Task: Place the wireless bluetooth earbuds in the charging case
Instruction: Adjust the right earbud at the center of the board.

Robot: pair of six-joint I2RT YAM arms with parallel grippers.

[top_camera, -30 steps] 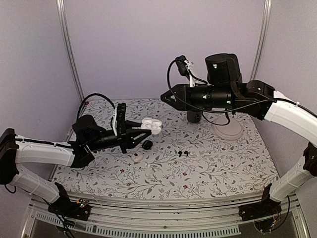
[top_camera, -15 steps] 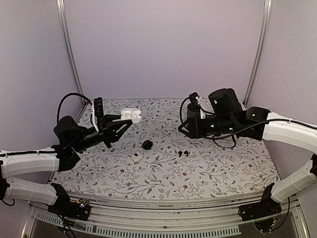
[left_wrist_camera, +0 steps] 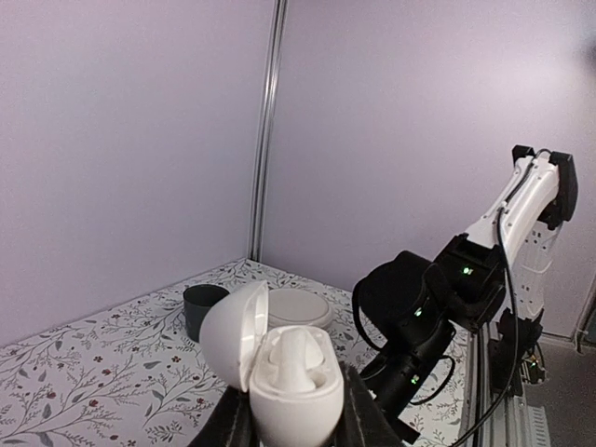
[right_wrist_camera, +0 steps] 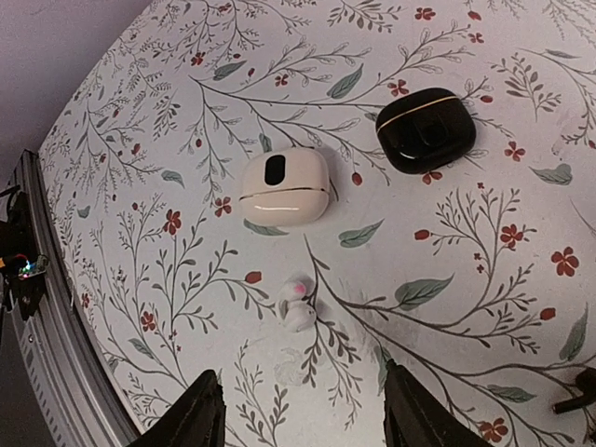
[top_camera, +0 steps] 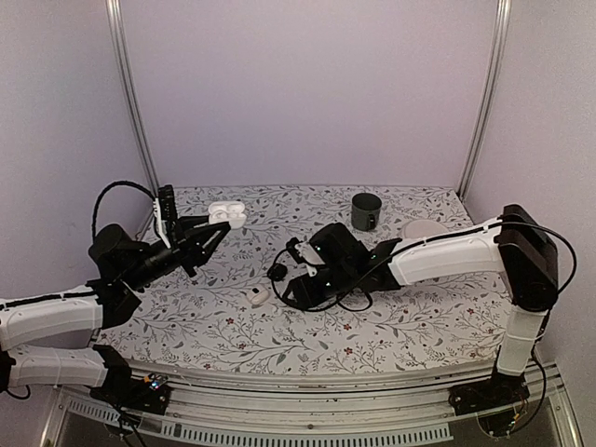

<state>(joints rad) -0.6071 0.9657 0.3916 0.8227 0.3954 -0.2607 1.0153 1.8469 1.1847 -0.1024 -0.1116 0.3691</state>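
My left gripper (left_wrist_camera: 291,421) is shut on the body of a white charging case (left_wrist_camera: 296,402), held up above the table's back left (top_camera: 226,215). Its lid (left_wrist_camera: 230,332) stands open, and one white earbud (left_wrist_camera: 296,358) sits inside. My right gripper (right_wrist_camera: 303,419) hangs low over the table, open, with nothing between its fingers (right_wrist_camera: 201,415). A loose white earbud (right_wrist_camera: 296,304) with a pink spot lies on the cloth just ahead of those jaws. In the top view this earbud shows faintly beside the right gripper's fingertips.
A closed cream case (right_wrist_camera: 284,186) (top_camera: 256,295) and a closed black case (right_wrist_camera: 426,129) (top_camera: 277,271) lie just beyond the loose earbud. A small dark thing (right_wrist_camera: 575,396) shows at the right wrist view's edge. A grey cup (top_camera: 367,210) and a white dish (top_camera: 426,229) stand at the back right.
My right arm swung down from high at the back to low over the cases, and its jaws opened. My left arm drew back to the left with the white case.
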